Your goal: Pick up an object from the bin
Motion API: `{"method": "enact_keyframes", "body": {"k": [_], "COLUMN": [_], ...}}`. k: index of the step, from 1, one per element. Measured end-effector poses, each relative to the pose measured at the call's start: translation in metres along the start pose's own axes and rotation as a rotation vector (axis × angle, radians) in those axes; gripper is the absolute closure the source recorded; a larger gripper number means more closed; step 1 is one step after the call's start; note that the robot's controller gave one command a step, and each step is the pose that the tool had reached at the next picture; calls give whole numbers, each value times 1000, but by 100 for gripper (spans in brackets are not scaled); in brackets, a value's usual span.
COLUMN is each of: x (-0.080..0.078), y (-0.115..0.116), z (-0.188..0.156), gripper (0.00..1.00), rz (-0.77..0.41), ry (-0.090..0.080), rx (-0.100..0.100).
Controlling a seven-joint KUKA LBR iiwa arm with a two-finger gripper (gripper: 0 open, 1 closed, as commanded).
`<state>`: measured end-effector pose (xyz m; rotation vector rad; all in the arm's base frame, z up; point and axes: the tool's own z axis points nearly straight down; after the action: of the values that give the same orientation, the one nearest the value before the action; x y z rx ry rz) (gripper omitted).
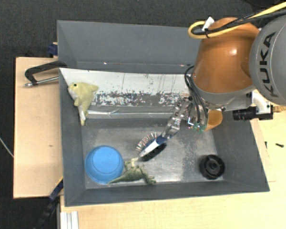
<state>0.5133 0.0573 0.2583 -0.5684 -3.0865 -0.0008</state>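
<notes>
1. Brush (pixel 151 148), white-and-blue handle with pale bristles, lies on the bin (pixel 133 44) floor just down-left of the gripper (pixel 176 120). Its upper end reaches the gripper's tip; can't tell if they touch.
2. Gripper sits low in the bin under the orange wrist cover (pixel 224 56). Can't tell how wide it is open or whether it grips anything.
3. Green toy lizard (pixel 133 174) lies further down-left of the gripper, near the brush's lower end.
4. Blue cup (pixel 104 163) is just beside the lizard, well left of and below the gripper.
5. Black round part (pixel 211 167) lies below the gripper, slightly right, apart from the rest.
6. Yellow plush toy (pixel 82 97) is far left of the gripper, by the bin's left wall.
</notes>
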Motion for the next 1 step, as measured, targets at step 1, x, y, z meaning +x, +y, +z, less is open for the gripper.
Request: {"method": "enact_keyframes", "body": {"k": [1], "x": [-61], "y": [38], "z": [-23], "gripper": [100], "rz": [-261], "ry": [-10], "rx": [-2]}}
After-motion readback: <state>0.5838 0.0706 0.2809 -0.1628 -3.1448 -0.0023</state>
